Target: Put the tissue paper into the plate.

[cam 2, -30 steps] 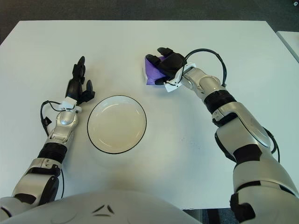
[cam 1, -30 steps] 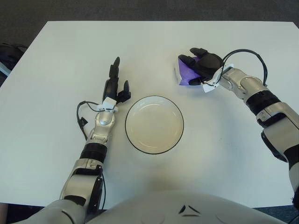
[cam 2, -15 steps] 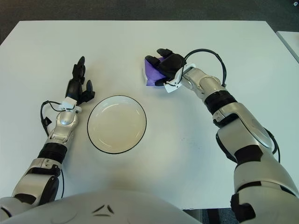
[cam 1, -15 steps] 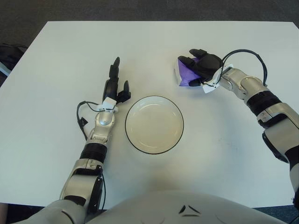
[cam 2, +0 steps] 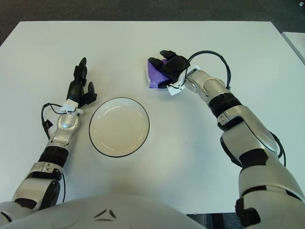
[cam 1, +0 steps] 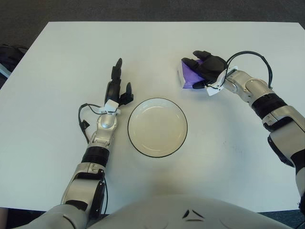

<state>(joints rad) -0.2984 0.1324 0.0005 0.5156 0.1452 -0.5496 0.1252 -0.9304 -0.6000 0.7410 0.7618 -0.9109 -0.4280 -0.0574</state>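
Now plate [cam 1: 157, 127] bare, right hand [cam 1: 208, 67] open around tissue paper [cam 1: 189, 76]

Purple tissue pack [cam 1: 189, 76] with white edge; cream plate [cam 1: 157, 127], thin black rim; white table [cam 1: 57, 138]; black-fingered right hand [cam 1: 208, 67].

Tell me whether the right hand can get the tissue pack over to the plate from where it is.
Probably yes. The right hand is already open over the purple tissue pack, and only bare table lies between it and the plate. The left hand shows on the plate's far side, out of the way.
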